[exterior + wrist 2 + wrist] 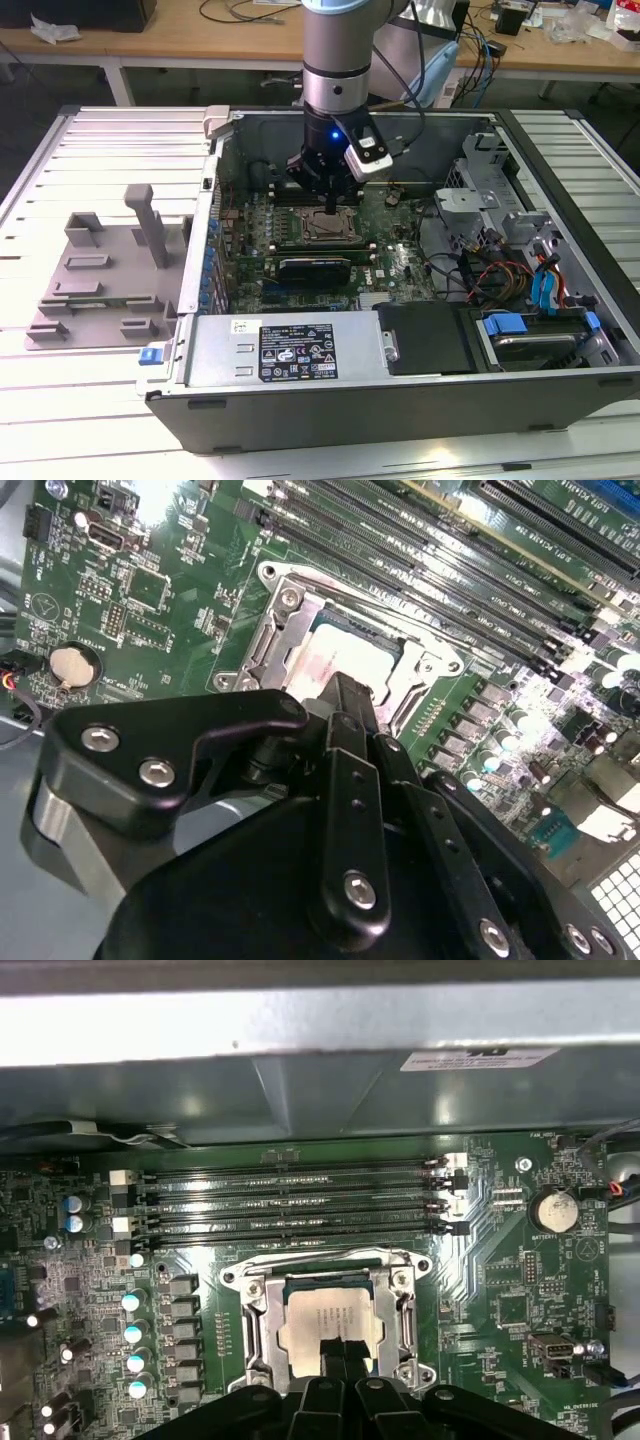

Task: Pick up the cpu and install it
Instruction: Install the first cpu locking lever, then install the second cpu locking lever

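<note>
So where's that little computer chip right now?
The cpu sits in the metal socket frame on the green motherboard, just below the long memory slots in the first wrist view, with the gripper directly over it.

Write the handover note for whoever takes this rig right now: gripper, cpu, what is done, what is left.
Gripper: low over the socket frame inside the open computer case, fingertips at the cpu; shut on nothing.
Cpu: lies flat in the socket frame on the motherboard, seen in both wrist views.
Done: cpu brought to the socket.
Left: confirm that it is seated.
</note>
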Available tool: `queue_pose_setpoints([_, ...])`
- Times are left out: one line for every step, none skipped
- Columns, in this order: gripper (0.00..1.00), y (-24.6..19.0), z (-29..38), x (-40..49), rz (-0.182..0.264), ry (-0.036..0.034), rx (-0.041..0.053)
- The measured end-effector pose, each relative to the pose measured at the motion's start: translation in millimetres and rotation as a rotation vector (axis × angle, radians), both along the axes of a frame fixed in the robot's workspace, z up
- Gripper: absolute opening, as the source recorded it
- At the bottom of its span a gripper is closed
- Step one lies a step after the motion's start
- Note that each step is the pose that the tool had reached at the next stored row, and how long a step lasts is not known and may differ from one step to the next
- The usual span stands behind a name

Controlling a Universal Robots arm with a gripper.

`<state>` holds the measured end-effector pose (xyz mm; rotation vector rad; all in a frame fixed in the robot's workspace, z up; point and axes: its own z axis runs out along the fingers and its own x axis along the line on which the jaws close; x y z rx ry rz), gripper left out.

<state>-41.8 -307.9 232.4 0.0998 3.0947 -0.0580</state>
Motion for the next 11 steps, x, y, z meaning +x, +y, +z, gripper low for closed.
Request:
queue_pose_setpoints([0.11, 0.0, 0.1, 0.0, 0.000, 0.0001, -0.0001])
queue_pose_setpoints([0.11, 0.0, 0.3, 0.0, 0.000, 0.0001, -0.0002])
queue_pose_setpoints([0.11, 0.0, 0.3, 0.0, 0.000, 0.0001, -0.0001])
queue_pose_setpoints([0.11, 0.0, 0.4, 0.0, 0.000, 0.0001, -0.0002])
queue_pose_setpoints([0.11, 0.0, 0.4, 0.0, 0.000, 0.0001, -0.0002])
queue_pose_setpoints([0.11, 0.0, 0.5, 0.0, 0.000, 0.0001, -0.0002])
queue_pose_setpoints([0.11, 0.0, 0.5, 0.0, 0.000, 0.0001, -0.0002])
queue_pose_setpoints([0.11, 0.0, 0.6, 0.0, 0.000, 0.0001, -0.0002])
queue_pose_setpoints([0.11, 0.0, 0.6, 0.0, 0.000, 0.0001, -0.0001])
queue_pose_setpoints([0.11, 0.0, 0.6, 0.0, 0.000, 0.0001, -0.0002])
queue_pose_setpoints([0.11, 0.0, 0.7, 0.0, 0.000, 0.0001, -0.0002])
